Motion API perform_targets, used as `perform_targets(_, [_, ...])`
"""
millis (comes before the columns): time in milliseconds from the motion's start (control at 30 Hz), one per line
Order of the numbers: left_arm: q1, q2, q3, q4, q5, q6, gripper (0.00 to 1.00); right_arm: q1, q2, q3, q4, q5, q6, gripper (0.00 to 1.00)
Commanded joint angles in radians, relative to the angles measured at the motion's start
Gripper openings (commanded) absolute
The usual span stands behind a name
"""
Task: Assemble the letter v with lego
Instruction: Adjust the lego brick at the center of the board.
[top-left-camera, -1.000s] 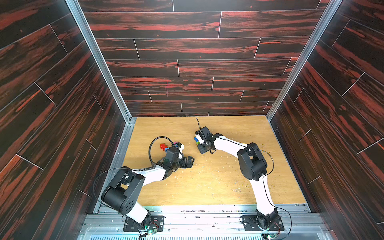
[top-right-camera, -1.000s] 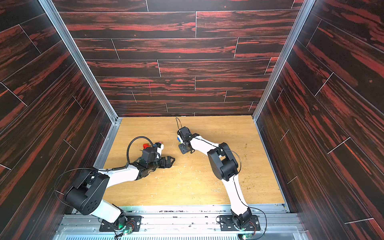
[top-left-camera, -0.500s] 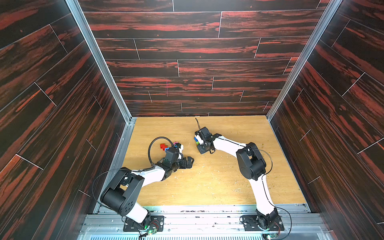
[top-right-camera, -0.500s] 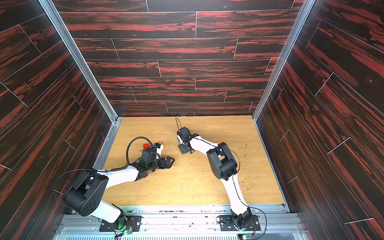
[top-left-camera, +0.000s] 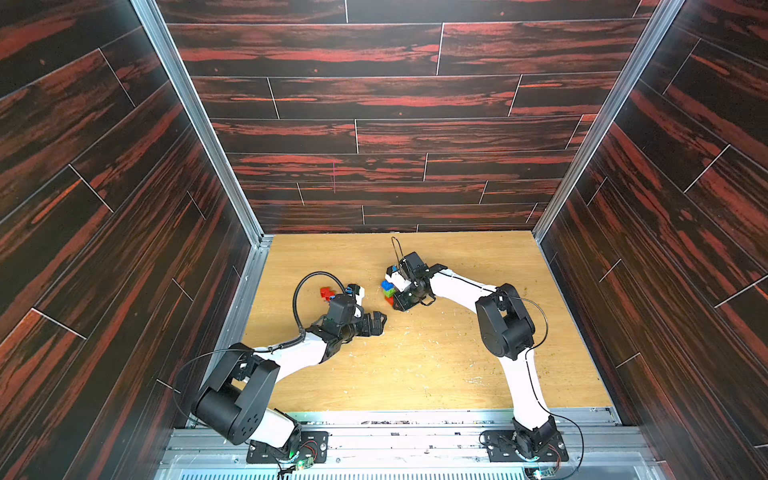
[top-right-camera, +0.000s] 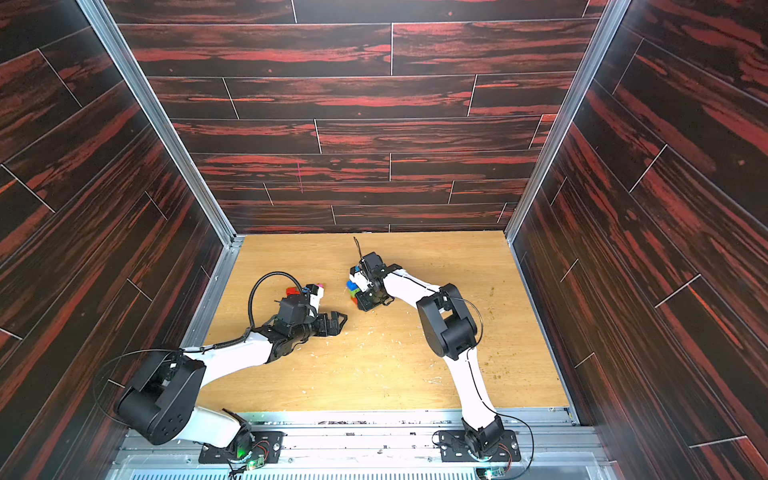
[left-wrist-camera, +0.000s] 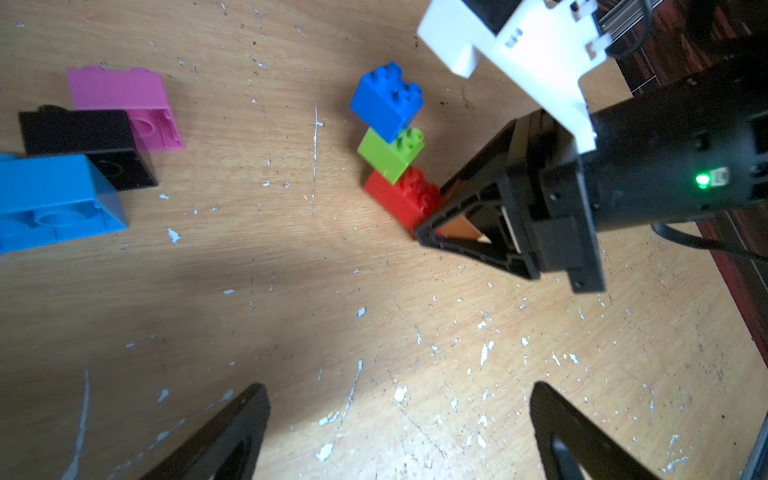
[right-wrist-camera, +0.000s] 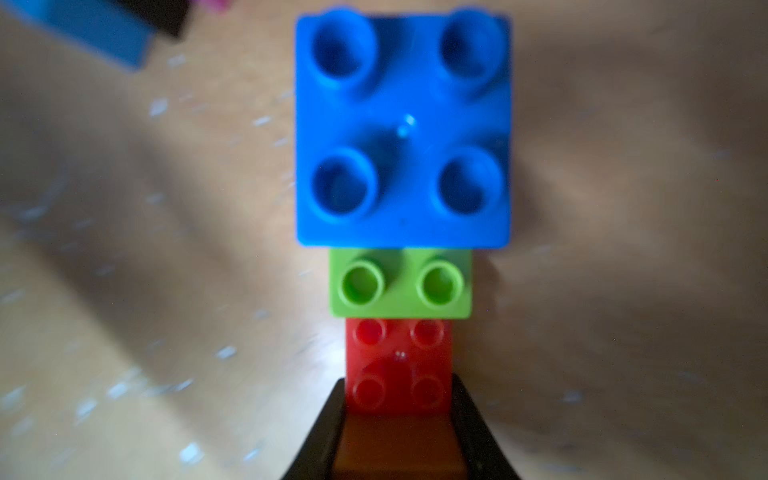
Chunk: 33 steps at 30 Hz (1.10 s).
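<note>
A stepped stack of lego has a blue brick (right-wrist-camera: 403, 129) on a lime green one (right-wrist-camera: 401, 282) on a red one (right-wrist-camera: 399, 353). My right gripper (right-wrist-camera: 398, 384) is shut on an orange brick's sides. In both top views the stack (top-left-camera: 387, 288) (top-right-camera: 352, 288) sits low at mid table. The left wrist view shows the same stack (left-wrist-camera: 390, 153) with the right gripper (left-wrist-camera: 432, 218) at its red end. My left gripper (left-wrist-camera: 397, 399) (top-left-camera: 378, 322) is open and holds nothing, a short way in front of the stack.
Loose lego lies left of the stack: a pink brick (left-wrist-camera: 124, 104), a black one (left-wrist-camera: 83, 141) and a light blue one (left-wrist-camera: 54, 199). A red brick (top-left-camera: 327, 293) lies beside the left wrist. Dark walls close in the wooden table (top-left-camera: 436, 374) on three sides.
My right gripper's jaws have closed in on the orange brick. Both arms have hardly moved.
</note>
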Motion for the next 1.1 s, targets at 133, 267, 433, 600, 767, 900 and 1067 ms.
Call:
perform_targets(133, [0.005, -0.121, -0.034, -0.079, -0.038, -0.010, 1.00, 0.004, 0.031, 0.031, -0.143, -0.306, -0.051, 0.27])
perform_targets(267, [0.005, -0.169, -0.038, -0.123, -0.051, -0.007, 1.00, 0.004, 0.053, 0.055, -0.191, -0.373, -0.067, 0.28])
perform_targets(433, [0.005, -0.202, -0.033, -0.164, -0.050, -0.007, 1.00, 0.004, 0.094, 0.095, -0.229, -0.415, -0.072, 0.28])
perform_targets(600, [0.005, -0.212, -0.038, -0.177, -0.044, -0.012, 1.00, 0.000, 0.126, 0.130, -0.251, -0.391, -0.068, 0.29])
perform_targets(767, [0.005, -0.201, -0.035, -0.190, -0.045, -0.006, 1.00, -0.012, 0.145, 0.152, -0.236, -0.370, -0.038, 0.40])
perform_targets(900, [0.005, -0.196, -0.036, -0.193, -0.048, -0.006, 1.00, -0.019, 0.172, 0.190, -0.246, -0.375, -0.020, 0.45])
perform_targets(1067, [0.005, -0.202, -0.039, -0.195, -0.050, -0.008, 1.00, -0.026, 0.194, 0.215, -0.249, -0.365, -0.011, 0.46])
